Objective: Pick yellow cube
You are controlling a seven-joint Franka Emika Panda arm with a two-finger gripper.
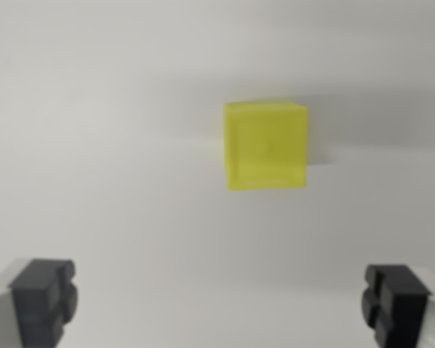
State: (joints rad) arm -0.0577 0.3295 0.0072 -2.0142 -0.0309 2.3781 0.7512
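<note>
A plain white surface [94, 109] fills nearly the whole wrist view, bare apart from one object and the soft grey shadow that object casts toward the wrist view's right. On it sits the yellow cube [266, 146], a little right of centre and in the upper half of the picture, its faces roughly square to the camera and its edges slightly blurred. Well below it, at the bottom corners of the frame, the two dark fingertips [43, 299] of the gripper [219, 303] show, one at each side, spread wide apart with nothing between them. They are well clear of the cube and touch nothing that can be seen. Judging from this layout, the step in hand is the approach: the claw is open and ready, but the cube lies ahead of the gap and a little toward the wrist view's right rather than between the fingers. The next move therefore calls for carrying the wrist forward and slightly toward that side until the cube is centred in the gap, then lowering so the pads bracket two opposite faces before closing. Since the cube looks nearly square to the fingers, little or no wrist rotation seems necessary.
</note>
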